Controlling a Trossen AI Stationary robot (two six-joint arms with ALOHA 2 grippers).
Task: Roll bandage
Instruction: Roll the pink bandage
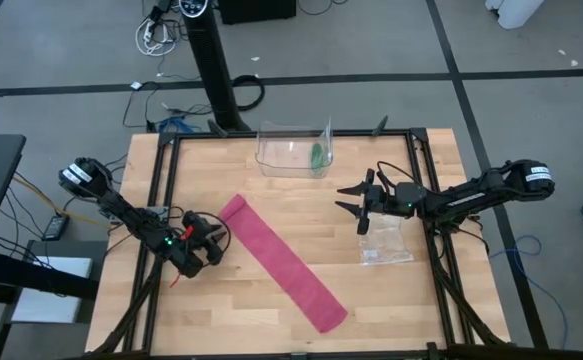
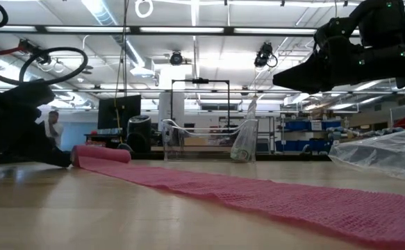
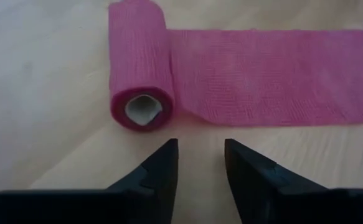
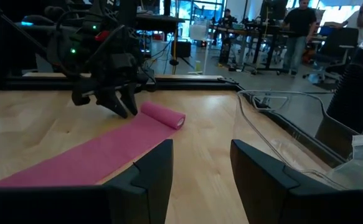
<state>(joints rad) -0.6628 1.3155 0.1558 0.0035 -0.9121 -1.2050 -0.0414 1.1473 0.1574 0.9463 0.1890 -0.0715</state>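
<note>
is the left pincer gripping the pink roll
No, the left pincer is open just short of the magenta-pink fabric bandage's rolled end, not touching it.

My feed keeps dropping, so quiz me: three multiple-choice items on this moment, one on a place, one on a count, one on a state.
1. Where is the rolled end of the long magenta-pink stretchy fabric bandage?
A. Beside the left end effector
B. Inside the clear plastic bin
C. Under the right end effector

2. How many small green items lie in the clear plastic bin?
A. None
B. One
C. Three

3. How does the left end effector stand?
A. Shut on the roll
B. Open, touching nothing
C. Shut on the flat strip

Answers:
1 A: the high view puts the roll next to the left arm's tip.
2 B: a single green item shows there.
3 B: the left wrist view shows a gap between the fingers, short of the roll.
</note>
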